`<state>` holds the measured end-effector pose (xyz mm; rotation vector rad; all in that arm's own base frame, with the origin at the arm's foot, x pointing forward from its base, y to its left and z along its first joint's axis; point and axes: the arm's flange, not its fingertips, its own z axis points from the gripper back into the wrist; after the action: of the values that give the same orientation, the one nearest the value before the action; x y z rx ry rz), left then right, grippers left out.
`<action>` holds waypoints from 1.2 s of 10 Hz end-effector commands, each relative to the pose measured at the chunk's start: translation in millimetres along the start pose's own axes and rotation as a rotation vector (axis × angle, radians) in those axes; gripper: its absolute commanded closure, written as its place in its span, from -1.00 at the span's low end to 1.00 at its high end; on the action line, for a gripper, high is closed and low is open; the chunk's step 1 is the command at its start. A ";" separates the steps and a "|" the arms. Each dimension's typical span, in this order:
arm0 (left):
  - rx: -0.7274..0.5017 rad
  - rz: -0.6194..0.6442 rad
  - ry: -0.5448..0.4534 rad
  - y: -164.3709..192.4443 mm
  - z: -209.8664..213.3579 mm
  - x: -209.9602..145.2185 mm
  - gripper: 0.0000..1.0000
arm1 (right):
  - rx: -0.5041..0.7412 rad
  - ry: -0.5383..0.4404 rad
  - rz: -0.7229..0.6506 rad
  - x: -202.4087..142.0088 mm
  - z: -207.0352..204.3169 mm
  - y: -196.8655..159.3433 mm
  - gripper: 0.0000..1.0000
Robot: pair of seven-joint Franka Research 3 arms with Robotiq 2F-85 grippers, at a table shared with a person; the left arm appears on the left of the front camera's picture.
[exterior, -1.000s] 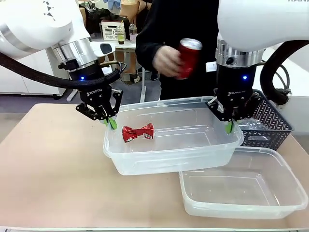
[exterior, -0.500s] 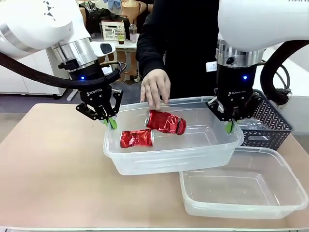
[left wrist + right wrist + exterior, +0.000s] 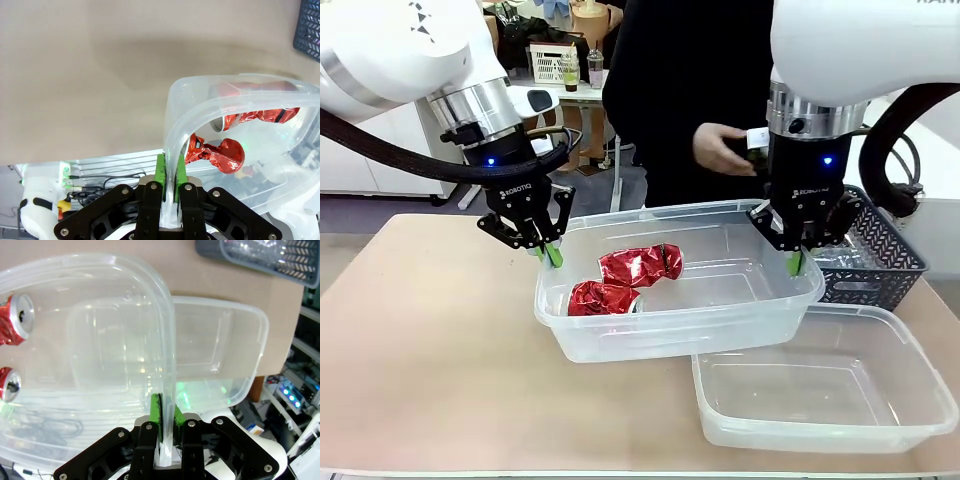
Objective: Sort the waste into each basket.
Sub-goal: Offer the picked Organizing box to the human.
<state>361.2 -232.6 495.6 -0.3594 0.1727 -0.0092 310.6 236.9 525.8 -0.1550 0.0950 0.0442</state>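
Two red cans now lie in our raised tub, one newly dropped; left gripper and right gripper pinch its rim.

Red cans mid-frame of shiny, creased metal, raised tub of clear, glossy, smooth plastic, lower tub at lower right likewise, worktop matt pale wood-look, lattice basket dull dark grey plastic, fingers faced in matt green.
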 end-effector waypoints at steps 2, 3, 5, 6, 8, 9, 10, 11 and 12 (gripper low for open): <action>-0.015 -0.008 -0.009 1.3 4.2 -2.6 0.82 | -0.011 0.006 0.013 1.3 1.5 1.0 0.89; -0.015 -0.008 -0.009 1.3 4.2 -2.6 0.82 | -0.011 0.006 0.013 1.3 1.5 1.0 0.89; -0.015 -0.008 -0.009 1.3 4.2 -2.6 0.82 | -0.011 0.006 0.013 1.3 1.5 1.0 0.89; -0.015 -0.008 -0.009 1.3 4.2 -2.6 0.82 | -0.011 0.006 0.013 1.3 1.5 1.0 0.89; -0.015 -0.008 -0.009 1.3 4.2 -2.6 0.82 | -0.011 0.006 0.013 1.3 1.5 1.0 0.89; -0.015 -0.008 -0.009 1.3 4.2 -2.6 0.82 | -0.011 0.006 0.013 1.3 1.5 1.0 0.89; -0.015 -0.008 -0.009 1.3 4.2 -2.6 0.82 | -0.011 0.006 0.013 1.3 1.5 1.0 0.89; -0.015 -0.008 -0.009 1.3 4.2 -2.6 0.82 | -0.011 0.006 0.013 1.3 1.5 1.0 0.89; -0.015 -0.008 -0.009 1.3 4.2 -2.6 0.82 | -0.011 0.006 0.013 1.3 1.5 1.0 0.89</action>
<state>361.2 -232.5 495.6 -0.3594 0.1728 -0.0091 310.6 236.9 525.8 -0.1550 0.0951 0.0442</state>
